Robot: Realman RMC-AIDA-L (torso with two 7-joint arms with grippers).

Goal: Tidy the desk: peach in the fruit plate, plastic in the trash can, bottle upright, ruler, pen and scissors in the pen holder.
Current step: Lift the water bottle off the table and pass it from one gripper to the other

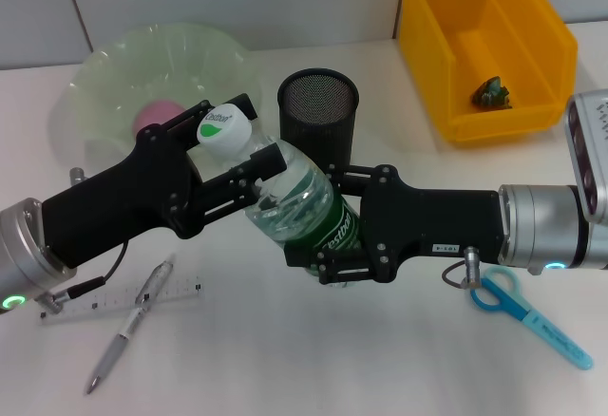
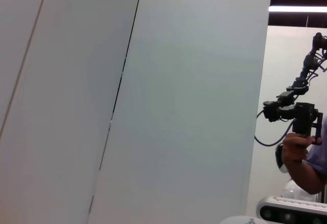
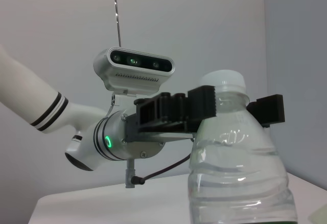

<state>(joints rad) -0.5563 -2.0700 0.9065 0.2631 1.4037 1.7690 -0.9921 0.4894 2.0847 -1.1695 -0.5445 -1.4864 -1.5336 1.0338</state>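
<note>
A clear bottle (image 1: 299, 209) with a green label and white cap is held tilted in the air above the table's middle, its cap toward the head camera. My left gripper (image 1: 253, 141) is shut on its neck just under the cap. My right gripper (image 1: 321, 226) is shut on its labelled body. The right wrist view shows the bottle (image 3: 240, 178) close up, with the left gripper (image 3: 233, 105) clasping the neck. A pink peach (image 1: 157, 114) lies in the pale green fruit plate (image 1: 114, 69). The ruler (image 1: 114, 300), pen (image 1: 131, 327) and blue scissors (image 1: 528, 313) lie flat on the table.
The black mesh pen holder (image 1: 318, 103) stands right behind the bottle. A yellow bin (image 1: 532, 27) at the back right holds crumpled green plastic (image 1: 492, 92). The left wrist view shows a wall and a distant arm (image 2: 299, 106).
</note>
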